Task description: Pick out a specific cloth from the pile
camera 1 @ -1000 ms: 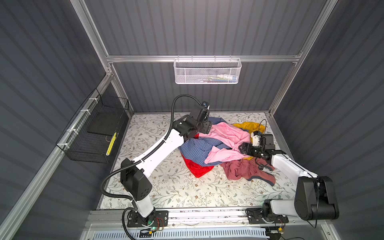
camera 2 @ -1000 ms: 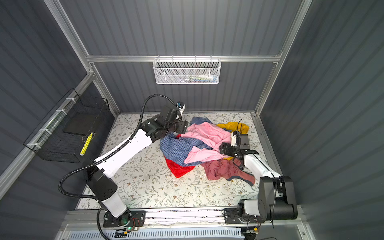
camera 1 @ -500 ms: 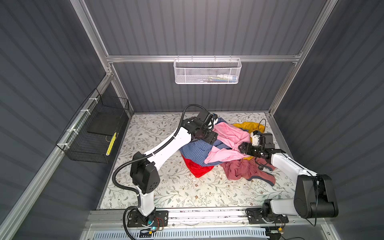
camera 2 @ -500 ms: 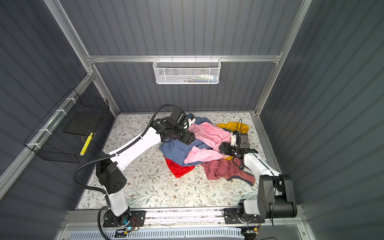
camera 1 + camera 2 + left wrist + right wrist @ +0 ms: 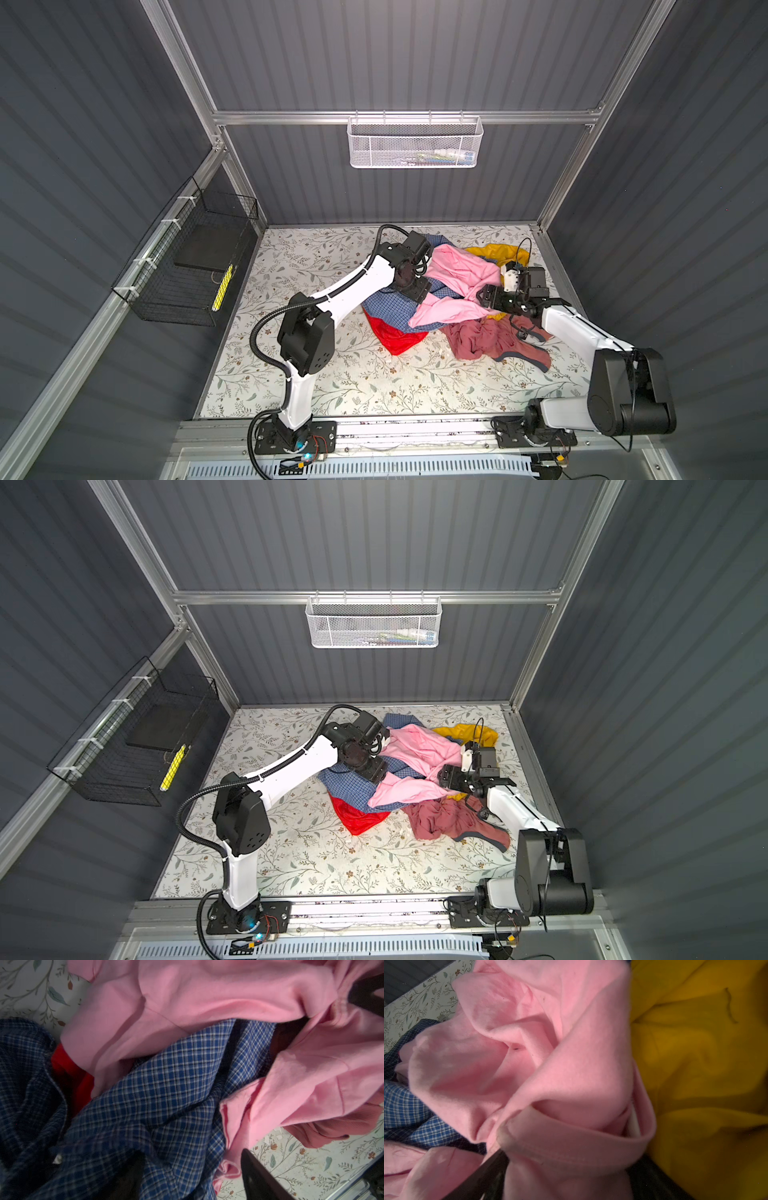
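Lying centre frame, the pile [image 5: 449, 299] had the cloth [image 5: 386, 305] half under the pink garment [image 5: 461, 266], so nothing was picked out yet. The left gripper [image 5: 192, 1153] stood wide open astride checked folds, unclosed; the right gripper [image 5: 486, 296] was buried in pink, its jaws open. Grey ribbed walls [image 5: 415, 62] enclosed the floral tabletop [image 5: 374, 386].

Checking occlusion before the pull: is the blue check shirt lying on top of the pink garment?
No, in the left wrist view the pink garment drapes over the blue check shirt.
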You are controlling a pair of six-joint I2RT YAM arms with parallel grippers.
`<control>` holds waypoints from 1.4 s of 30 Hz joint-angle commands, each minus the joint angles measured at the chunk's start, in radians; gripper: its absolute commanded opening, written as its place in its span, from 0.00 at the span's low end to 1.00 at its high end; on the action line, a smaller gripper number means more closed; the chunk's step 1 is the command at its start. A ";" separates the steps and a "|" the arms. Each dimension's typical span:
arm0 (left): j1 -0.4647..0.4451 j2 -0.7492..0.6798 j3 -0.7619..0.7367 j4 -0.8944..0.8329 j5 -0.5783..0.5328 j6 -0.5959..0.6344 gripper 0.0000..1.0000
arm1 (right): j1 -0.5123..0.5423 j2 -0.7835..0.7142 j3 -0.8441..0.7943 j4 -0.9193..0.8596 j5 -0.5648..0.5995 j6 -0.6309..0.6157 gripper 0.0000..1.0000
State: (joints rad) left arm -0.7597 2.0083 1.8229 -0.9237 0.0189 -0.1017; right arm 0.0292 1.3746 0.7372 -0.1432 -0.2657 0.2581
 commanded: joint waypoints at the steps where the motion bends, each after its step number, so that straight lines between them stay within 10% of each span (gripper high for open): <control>1: -0.004 0.036 -0.001 0.009 0.024 -0.041 0.71 | 0.002 0.001 0.009 -0.014 -0.011 -0.003 0.89; 5: -0.003 0.021 -0.057 0.132 0.012 -0.078 0.62 | 0.003 -0.009 0.008 -0.012 -0.014 -0.009 0.89; 14: 0.002 0.042 0.048 0.199 0.076 -0.076 0.00 | 0.004 -0.018 -0.005 0.007 -0.021 0.005 0.89; 42: 0.003 -0.167 0.549 0.212 -0.159 0.041 0.00 | 0.003 -0.044 -0.036 0.040 -0.041 0.014 0.89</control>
State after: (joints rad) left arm -0.7578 1.9064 2.3081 -0.7586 -0.0948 -0.1032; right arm 0.0292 1.3487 0.7177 -0.1013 -0.2958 0.2657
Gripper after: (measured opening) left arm 0.048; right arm 0.893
